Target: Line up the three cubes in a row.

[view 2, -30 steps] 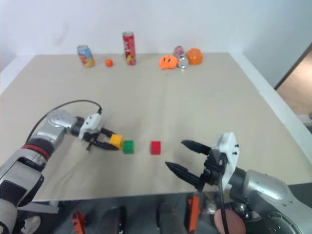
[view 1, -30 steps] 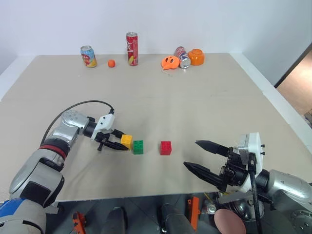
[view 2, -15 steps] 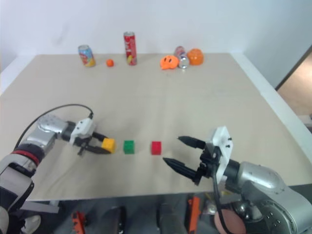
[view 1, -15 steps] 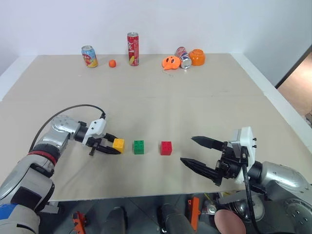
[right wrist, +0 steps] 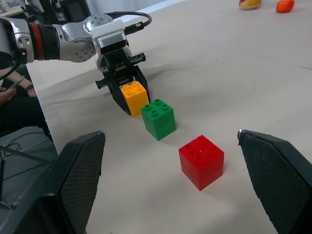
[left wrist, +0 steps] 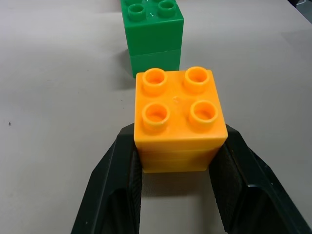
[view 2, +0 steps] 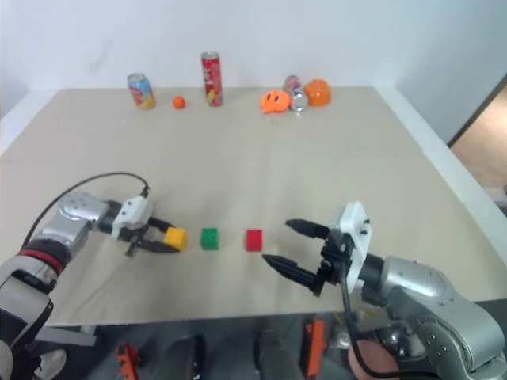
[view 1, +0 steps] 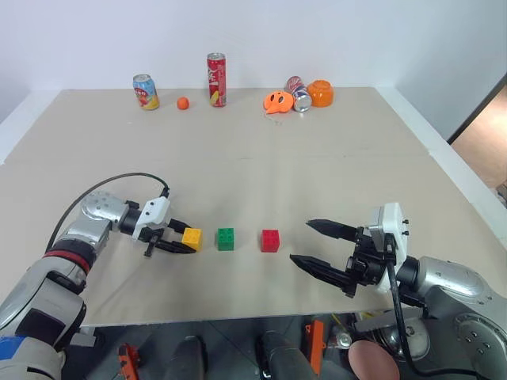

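Note:
Three studded cubes sit in a line near the table's front: yellow-orange cube (view 1: 191, 237), green cube (view 1: 226, 238), red cube (view 1: 270, 240), with small gaps between them. My left gripper (view 1: 188, 238) reaches in from the left and is shut on the yellow-orange cube (left wrist: 178, 119). A black finger (left wrist: 109, 185) presses each side of it, and the green cube (left wrist: 153, 34) lies just beyond. My right gripper (view 1: 301, 241) hovers to the right of the red cube (right wrist: 201, 161), fingers spread wide with nothing between them.
Along the far edge stand a short can (view 1: 144, 91), a small orange ball (view 1: 183, 102), a tall red can (view 1: 215, 79), two orange rounded toys (view 1: 276, 101) and a can lying on its side (view 1: 299, 93). The table's front edge (view 1: 238, 318) runs well below the cubes.
My left gripper has slid the yellow-orange cube leftward, away from the green cube it was touching, leaving a small gap. The right gripper has stayed about where it was.

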